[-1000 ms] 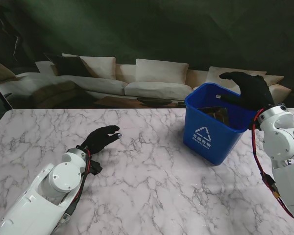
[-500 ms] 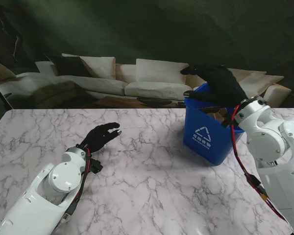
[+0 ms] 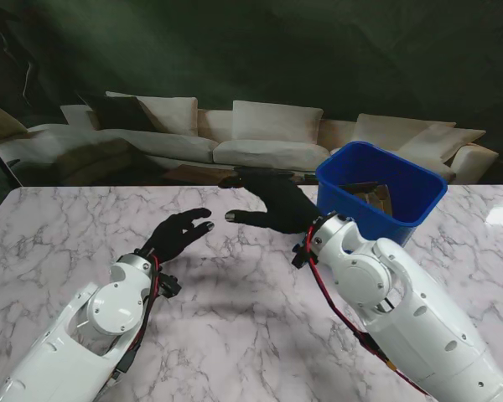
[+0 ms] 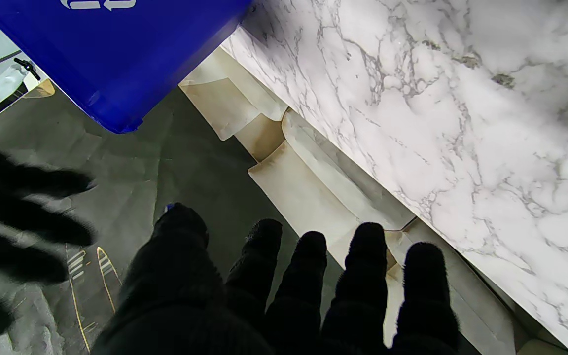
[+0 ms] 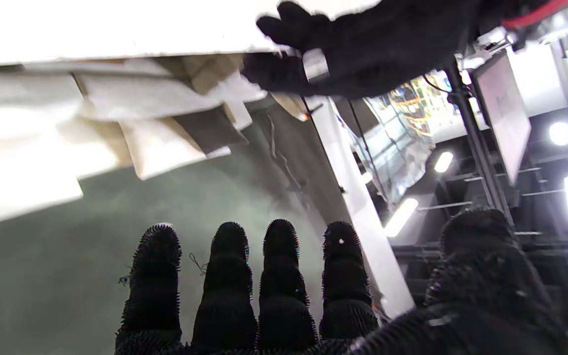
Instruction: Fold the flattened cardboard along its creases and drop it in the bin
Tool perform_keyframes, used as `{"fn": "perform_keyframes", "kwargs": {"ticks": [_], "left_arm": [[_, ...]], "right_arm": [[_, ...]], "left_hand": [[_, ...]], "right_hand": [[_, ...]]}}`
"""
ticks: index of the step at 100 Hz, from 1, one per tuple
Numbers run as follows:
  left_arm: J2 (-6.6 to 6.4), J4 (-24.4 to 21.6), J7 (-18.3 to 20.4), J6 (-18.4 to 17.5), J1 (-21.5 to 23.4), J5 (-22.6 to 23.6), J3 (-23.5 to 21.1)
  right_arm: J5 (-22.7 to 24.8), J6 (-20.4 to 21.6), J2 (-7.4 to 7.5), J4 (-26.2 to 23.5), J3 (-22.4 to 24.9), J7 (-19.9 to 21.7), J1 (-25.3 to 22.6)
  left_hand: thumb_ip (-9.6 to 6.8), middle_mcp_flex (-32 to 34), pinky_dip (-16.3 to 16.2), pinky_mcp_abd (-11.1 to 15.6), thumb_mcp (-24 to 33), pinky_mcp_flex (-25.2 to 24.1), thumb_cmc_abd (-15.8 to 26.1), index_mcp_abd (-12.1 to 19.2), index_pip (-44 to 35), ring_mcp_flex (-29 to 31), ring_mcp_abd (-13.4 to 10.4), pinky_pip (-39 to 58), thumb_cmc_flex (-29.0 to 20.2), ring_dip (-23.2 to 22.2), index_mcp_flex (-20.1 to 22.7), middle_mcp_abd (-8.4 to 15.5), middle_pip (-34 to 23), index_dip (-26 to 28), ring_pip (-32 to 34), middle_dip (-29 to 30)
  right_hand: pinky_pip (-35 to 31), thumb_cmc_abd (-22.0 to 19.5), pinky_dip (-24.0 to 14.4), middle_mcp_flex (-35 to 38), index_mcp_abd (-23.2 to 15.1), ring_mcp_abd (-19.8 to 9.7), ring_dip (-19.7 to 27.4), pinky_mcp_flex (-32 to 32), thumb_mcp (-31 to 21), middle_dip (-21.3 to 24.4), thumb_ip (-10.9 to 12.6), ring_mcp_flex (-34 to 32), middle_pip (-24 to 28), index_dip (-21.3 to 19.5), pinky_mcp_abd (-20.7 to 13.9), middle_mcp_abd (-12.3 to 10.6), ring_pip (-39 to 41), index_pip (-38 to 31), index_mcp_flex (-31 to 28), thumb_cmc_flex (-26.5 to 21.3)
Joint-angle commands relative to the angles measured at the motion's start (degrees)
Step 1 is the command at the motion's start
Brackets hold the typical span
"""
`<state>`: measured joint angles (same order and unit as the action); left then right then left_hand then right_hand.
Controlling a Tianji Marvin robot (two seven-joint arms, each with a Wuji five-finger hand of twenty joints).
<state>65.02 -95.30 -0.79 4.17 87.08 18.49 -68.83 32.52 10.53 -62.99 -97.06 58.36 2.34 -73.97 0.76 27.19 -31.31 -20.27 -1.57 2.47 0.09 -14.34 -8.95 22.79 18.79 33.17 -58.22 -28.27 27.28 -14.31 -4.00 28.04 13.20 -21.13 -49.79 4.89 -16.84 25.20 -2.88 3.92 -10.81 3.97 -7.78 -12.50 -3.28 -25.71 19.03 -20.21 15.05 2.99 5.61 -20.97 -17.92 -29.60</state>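
White marble with grey veining covers the table point(image 3: 235, 335), which fills the near half of the stand's view and runs back to a straight far edge. Beyond that edge sits a pale sofa point(image 3: 260, 138) with loose cushions, one dark cushion at its left end, against a dark green wall point(image 3: 277, 50). In the right wrist view, lamps and a dark metal frame show in the room, blurred.

At the table's far right corner stands the blue bin point(image 3: 377, 188), turned at an angle, a white recycling mark on its wall in the left wrist view point(image 4: 116, 54). Brown cardboard point(image 3: 370, 194) lies inside it, folded, resting against the inner walls below the rim.

Both hands wear black gloves. The right hand point(image 3: 272, 205) hangs over the table's far middle, just left of the bin and clear of it, fingers stretched out and spread, gripping nothing; its wrist view shows four fingers point(image 5: 230, 276) side by side with the thumb set off. The left hand point(image 3: 178, 234) hovers over the left centre of the table, fingers loosely extended and apart, empty too. The two hands point toward each other, fingertips near but not touching. White arm shells rise from the near corners.
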Motion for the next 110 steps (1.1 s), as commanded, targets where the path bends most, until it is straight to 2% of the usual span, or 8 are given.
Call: {"fn": "perform_keyframes", "kwargs": {"ticks": [1, 26, 53, 60, 87, 110], "left_arm": [[0.73, 0.7, -0.1, -0.2, 0.1, -0.6, 0.9], [1.51, 3.7, -1.7, 1.4, -0.3, -2.9, 3.0], [1.55, 4.9, -1.3, 2.7, -0.6, -3.1, 3.6], [1.38, 4.9, -0.8, 2.7, -0.4, -3.0, 3.5], [1.11, 3.6, -0.8, 2.1, 1.2, -1.9, 2.0], [0.91, 3.3, -0.5, 1.8, 1.9, -1.3, 1.3]], "right_arm": [[-0.8, -1.8, -0.82, 2.9, -1.7, 0.4, -1.2], [-4.4, -6.9, -2.38, 11.6, -7.2, -3.0, -1.3], [-6.0, -9.0, -3.2, 17.2, -6.4, -5.9, -2.5], [-8.1, -8.4, -3.59, 17.2, -4.7, -6.9, -3.8], [-8.9, -6.4, -3.81, 15.9, 0.1, -9.5, -7.2], [-8.8, -5.8, -3.55, 15.2, 1.4, -9.1, -7.9]], "left_hand": [[-0.29, 1.7, -1.7, -0.1, -0.3, -0.5, 3.2, -0.5, -0.1, -0.8, -0.4, -1.2, 0.2, -0.3, 1.5, 0.2, -1.0, 0.4, -1.1, -0.5], [-0.31, 2.0, -2.1, 0.0, -0.3, -0.4, 3.6, -0.7, -0.2, -0.7, -0.4, -0.6, 0.1, -0.4, 1.7, 0.3, -1.0, 0.5, -0.9, -0.8], [-0.27, 2.1, -2.2, 0.1, -0.4, -0.5, 3.8, -0.7, -0.2, -0.8, -0.7, -0.3, 0.0, -0.5, 1.6, 0.4, -1.0, 0.5, -0.9, -1.0], [-0.27, 2.0, -2.2, 0.1, -0.4, -0.5, 3.9, -0.6, -0.1, -0.7, -0.8, -0.3, 0.1, -0.6, 1.6, 0.4, -1.0, 0.4, -0.9, -1.1], [-0.22, 2.2, -2.1, 0.2, -0.4, -0.7, 4.1, -0.6, -0.2, -0.7, -0.6, -0.3, 0.2, -0.6, 1.7, 0.4, -1.0, 0.4, -0.9, -1.1], [-0.2, 2.4, -2.2, 0.1, -0.4, -0.7, 4.2, -0.7, -0.2, -0.9, -0.5, -0.4, 0.2, -0.6, 1.7, 0.3, -1.0, 0.4, -1.0, -1.2]], "right_hand": [[0.3, -3.2, -0.6, -1.7, 0.7, 0.5, -0.1, -1.2, 1.6, 0.2, 1.0, 0.9, -0.5, -1.0, 0.6, 0.2, -0.3, 1.7, 1.3, -1.0], [0.9, -3.7, -0.4, -2.8, 0.4, 0.3, -0.1, -1.7, 2.2, 0.1, 1.0, 1.5, -0.1, -1.3, 0.5, -0.7, -0.5, 2.2, 2.6, -1.1], [1.1, -4.6, -0.5, -3.7, -0.1, -0.3, -0.2, -1.9, 3.3, -0.3, 0.8, 1.9, 0.9, -1.8, 0.3, -1.4, -0.5, 1.9, 3.6, -0.3], [1.5, -4.8, -0.5, -3.6, -0.1, -0.6, -0.2, -2.4, 3.5, -0.4, 0.8, 2.1, 1.2, -2.0, 0.1, -1.8, -0.5, 1.5, 3.4, -0.3], [1.5, -4.7, -0.8, -2.8, -0.1, -0.7, -0.4, -1.7, 4.1, -0.5, 1.0, 1.4, 1.6, -2.3, 0.2, -1.9, -0.2, 0.3, 2.3, -0.7], [1.6, -4.5, -1.0, -2.3, -0.6, -0.7, -0.4, -1.5, 4.5, -0.3, 1.0, 1.2, 1.5, -2.2, 0.2, -2.2, -0.2, -0.1, 1.7, -1.1]]}}
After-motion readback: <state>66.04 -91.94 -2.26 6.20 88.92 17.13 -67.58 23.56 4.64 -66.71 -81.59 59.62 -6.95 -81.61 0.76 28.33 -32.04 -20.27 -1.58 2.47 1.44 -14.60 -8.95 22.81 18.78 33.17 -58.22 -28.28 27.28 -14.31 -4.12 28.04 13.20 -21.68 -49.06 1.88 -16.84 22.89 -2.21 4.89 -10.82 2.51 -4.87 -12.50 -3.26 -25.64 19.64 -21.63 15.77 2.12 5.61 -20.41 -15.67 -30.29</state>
